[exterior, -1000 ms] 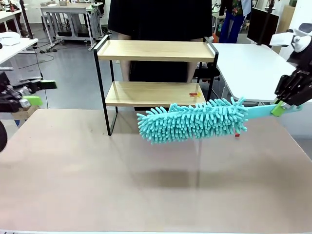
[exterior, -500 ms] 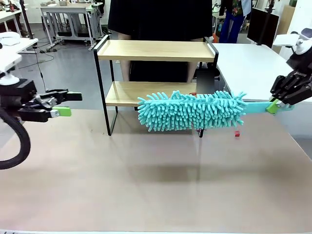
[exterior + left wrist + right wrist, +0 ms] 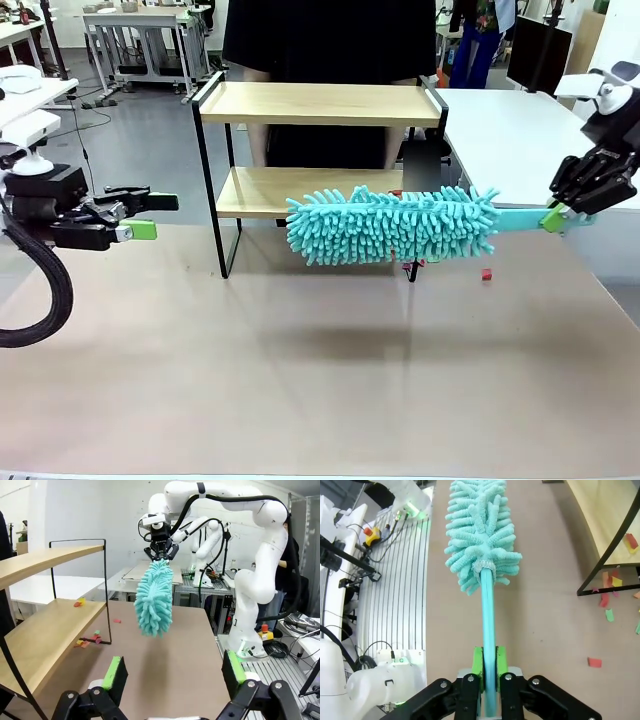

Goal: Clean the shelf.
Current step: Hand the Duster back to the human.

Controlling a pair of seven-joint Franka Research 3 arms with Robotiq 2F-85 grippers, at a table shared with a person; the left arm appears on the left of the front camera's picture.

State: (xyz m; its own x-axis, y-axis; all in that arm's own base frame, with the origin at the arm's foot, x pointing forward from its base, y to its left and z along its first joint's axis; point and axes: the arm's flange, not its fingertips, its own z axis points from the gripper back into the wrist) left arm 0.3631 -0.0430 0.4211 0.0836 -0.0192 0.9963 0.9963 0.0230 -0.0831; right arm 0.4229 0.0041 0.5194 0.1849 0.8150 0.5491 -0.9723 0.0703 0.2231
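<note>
The shelf [image 3: 320, 104] stands at the table's far side, with two light wooden boards in a black frame. A fluffy teal duster [image 3: 395, 228] hangs level in front of the lower board's right half. My right gripper [image 3: 566, 214] is shut on its teal handle at the right. In the right wrist view the handle [image 3: 487, 615] runs up from my right gripper [image 3: 488, 664] to the duster head [image 3: 481, 530]. Small coloured paper scraps [image 3: 610, 587] lie by the shelf [image 3: 610, 515] foot. My left gripper [image 3: 150, 215] is open left of the shelf, with green pads [image 3: 115, 672] wide apart.
A person in black [image 3: 330, 40] stands right behind the shelf. One red scrap [image 3: 486, 274] lies on the table right of the shelf foot. More scraps [image 3: 87, 641] sit on the lower board's end. A white table [image 3: 510, 130] stands at the back right.
My left arm has come in from the left edge toward the shelf. The duster has risen a little, levelled out, and now hangs clear of the lower board's front.
</note>
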